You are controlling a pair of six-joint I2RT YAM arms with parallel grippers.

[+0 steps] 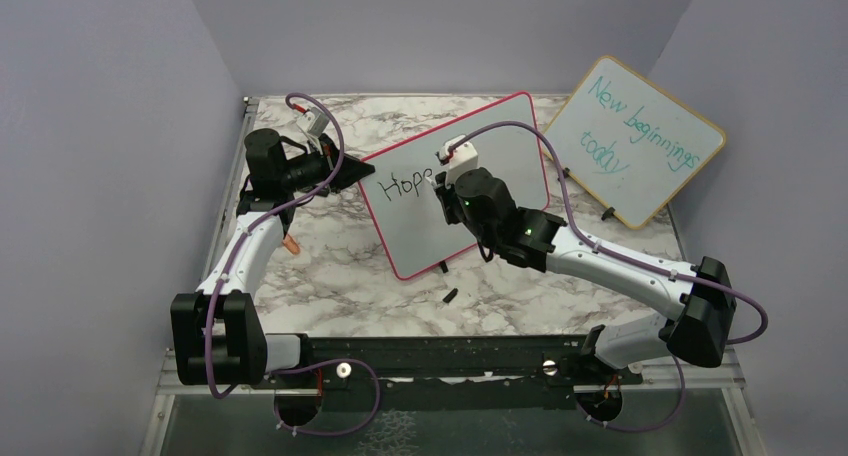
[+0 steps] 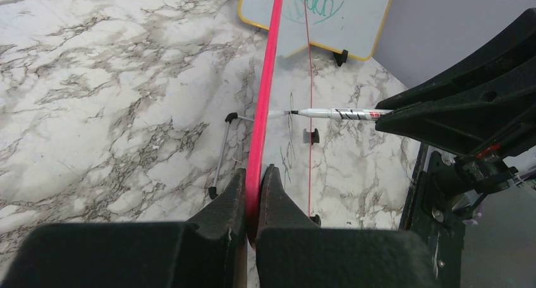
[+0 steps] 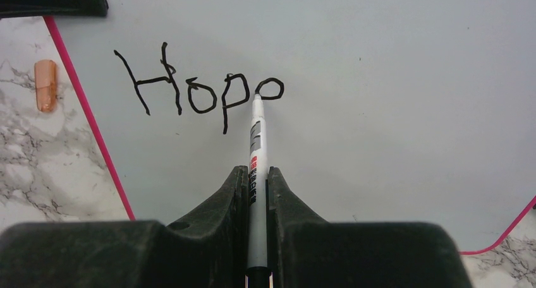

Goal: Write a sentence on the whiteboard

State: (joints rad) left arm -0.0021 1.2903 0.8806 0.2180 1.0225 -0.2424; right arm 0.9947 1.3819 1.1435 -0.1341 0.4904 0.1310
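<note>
The whiteboard, white with a pink-red frame, stands tilted on the marble table. My left gripper is shut on its left frame edge, which shows between the jaws in the left wrist view. My right gripper is shut on a white marker, and the marker tip touches the board. The sentence reads "Hop" in black, followed by a closed loop at the tip. It also shows in the top view. The marker shows side-on in the left wrist view.
A wooden-framed board with teal writing leans at the back right. An orange cap lies left of the whiteboard. A small black piece lies on the table in front of it. Grey walls enclose the table.
</note>
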